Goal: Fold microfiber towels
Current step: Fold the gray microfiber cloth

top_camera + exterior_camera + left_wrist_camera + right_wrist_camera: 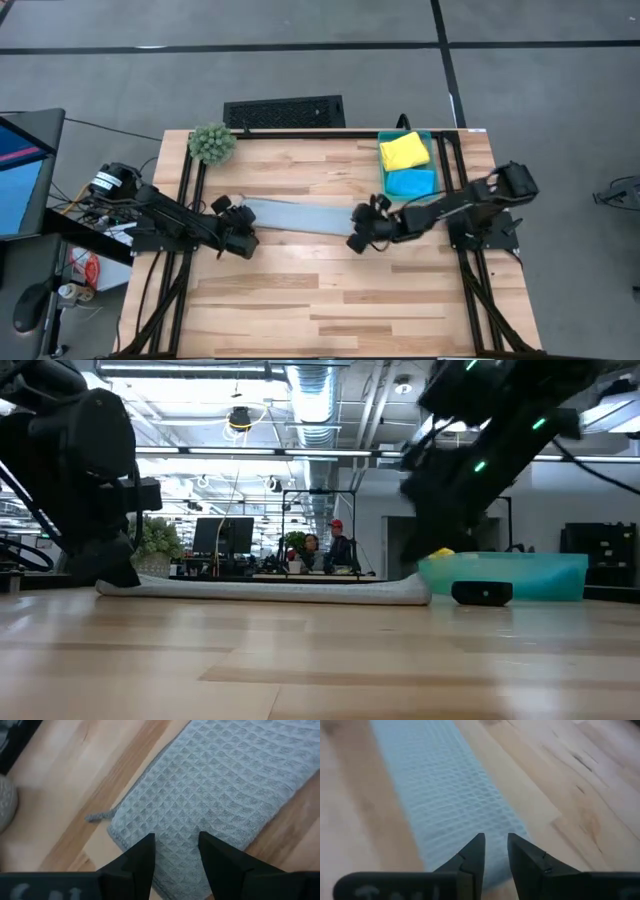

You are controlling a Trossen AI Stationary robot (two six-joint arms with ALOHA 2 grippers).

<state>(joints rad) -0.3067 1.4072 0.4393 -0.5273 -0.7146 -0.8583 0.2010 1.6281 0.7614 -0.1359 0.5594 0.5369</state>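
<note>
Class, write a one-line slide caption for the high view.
Left gripper and right gripper sit at opposite ends of a folded grey towel; yellow towel waits in the bin.

Bare wooden table [330, 310] lies open nearside; fuzzy green plant [212, 143] blocks far left; teal plastic bin [440, 160] far right.

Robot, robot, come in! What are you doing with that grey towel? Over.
Left gripper and right gripper open, one over each end of folded pale grey waffle-weave towel. Nothing in the way.
</note>
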